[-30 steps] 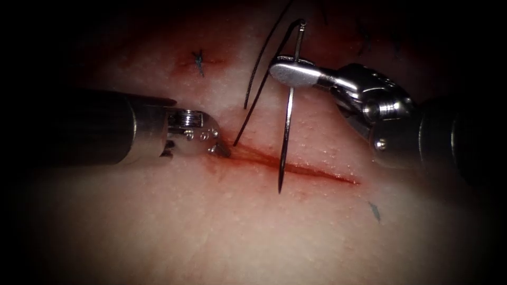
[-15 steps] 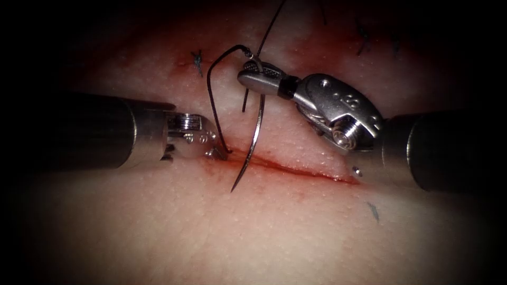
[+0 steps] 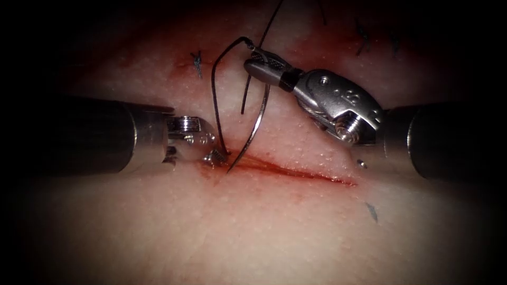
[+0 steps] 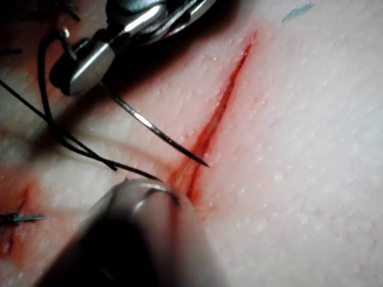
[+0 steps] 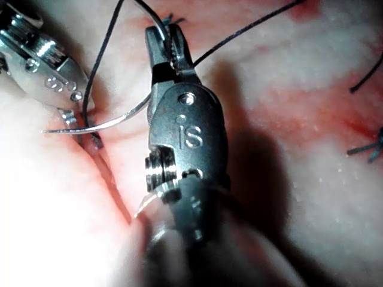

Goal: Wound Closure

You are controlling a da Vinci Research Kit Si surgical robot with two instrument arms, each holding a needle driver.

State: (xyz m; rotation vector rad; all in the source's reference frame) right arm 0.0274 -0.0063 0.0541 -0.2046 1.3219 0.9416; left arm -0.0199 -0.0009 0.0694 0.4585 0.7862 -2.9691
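My right tool (image 3: pixel 259 66), at 12 o'clock, is clenched on the needle (image 3: pixel 253 132) near its thread end; the tip rests at the cut (image 3: pixel 296 171), beside my left tool (image 3: pixel 214 155), whose hold I cannot tell. I judge the needle stiff and slippery, best held behind mid-curve.

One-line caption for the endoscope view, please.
Right pincer grips the needle near its thread end, tip at the cut's left end; left pincer rests on the tissue there.

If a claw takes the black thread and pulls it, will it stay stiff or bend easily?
Probably floppy: the thread hangs in a loose loop from the needle, which the right claw holds near its thread end. It is likely light and easily dragged, since it is very thin. It may catch near the left claw at the cut.
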